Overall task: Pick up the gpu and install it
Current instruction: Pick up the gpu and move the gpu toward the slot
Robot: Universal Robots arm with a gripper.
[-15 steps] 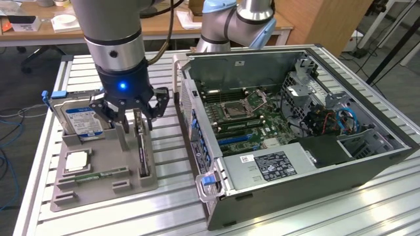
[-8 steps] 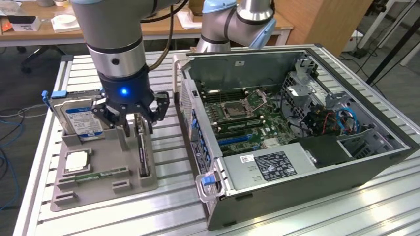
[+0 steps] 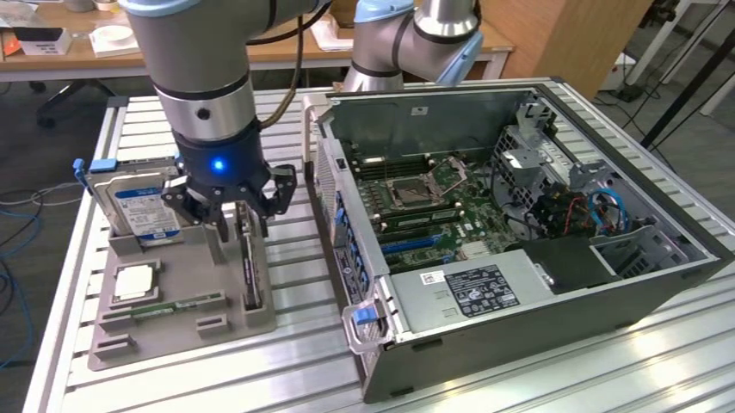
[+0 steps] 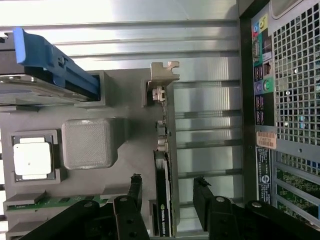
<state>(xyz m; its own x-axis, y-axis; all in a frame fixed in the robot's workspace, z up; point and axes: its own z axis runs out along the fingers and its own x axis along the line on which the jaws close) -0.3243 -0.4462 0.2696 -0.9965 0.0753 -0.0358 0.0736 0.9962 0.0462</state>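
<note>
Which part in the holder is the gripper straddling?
The gpu, the thin dark card on edge; the hard drive, processor and memory stick sit aside.

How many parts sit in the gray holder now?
4: hard drive at the far end, CPU and memory stick nearer, gpu upright inside the open gripper. The arm may hide more.

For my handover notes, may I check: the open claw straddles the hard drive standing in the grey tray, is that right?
Not quite: the open claw straddles the graphics card, not the hard drive, standing in the grey tray, as the wrist view shows.
</note>
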